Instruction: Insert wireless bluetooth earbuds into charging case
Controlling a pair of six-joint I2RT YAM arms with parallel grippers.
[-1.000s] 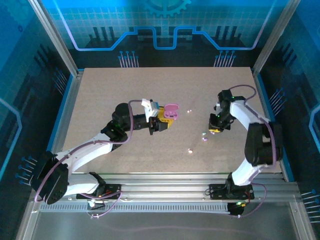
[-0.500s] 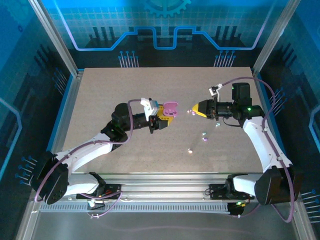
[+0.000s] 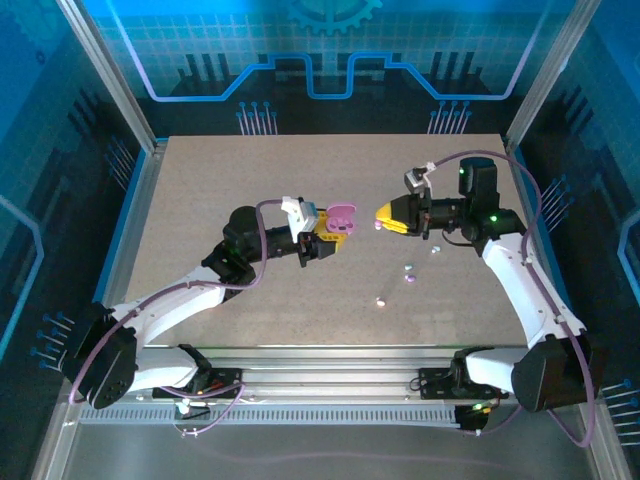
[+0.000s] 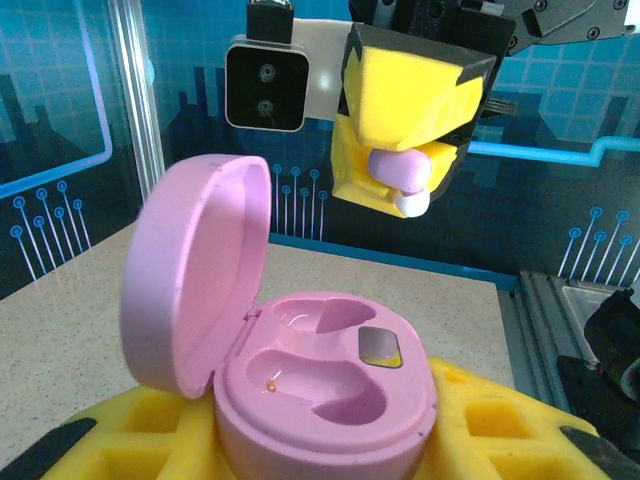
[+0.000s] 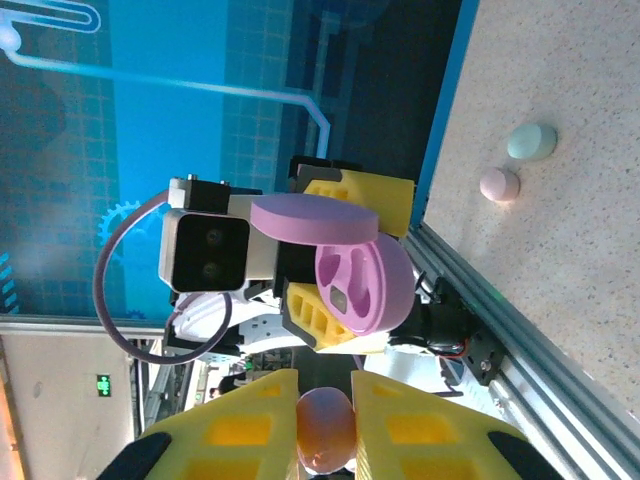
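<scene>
My left gripper [image 3: 328,238] is shut on a pink charging case [image 3: 343,217], holding it above the table with its lid [image 4: 195,275] open. In the left wrist view both wells of the case base [image 4: 325,395] are empty. My right gripper [image 3: 383,221] points left at the case from a short gap away. It is shut on one pinkish earbud [image 5: 325,432], pinched between its yellow fingers [image 4: 400,90]. That earbud [image 4: 398,168] hangs above and beyond the case. Several loose earbuds [image 3: 410,275] lie on the table below the right arm.
The speckled table [image 3: 200,200] is walled by a metal frame with blue panels. A pale green earbud [image 5: 530,141] and a pink earbud [image 5: 499,184] lie together well in from the table's edges. One more earbud [image 3: 381,300] lies nearer the front rail [image 3: 330,365].
The right arm rose from the table at the right, swung to point left, and moved closer to the case with an earbud in its jaws. The left arm held still.
</scene>
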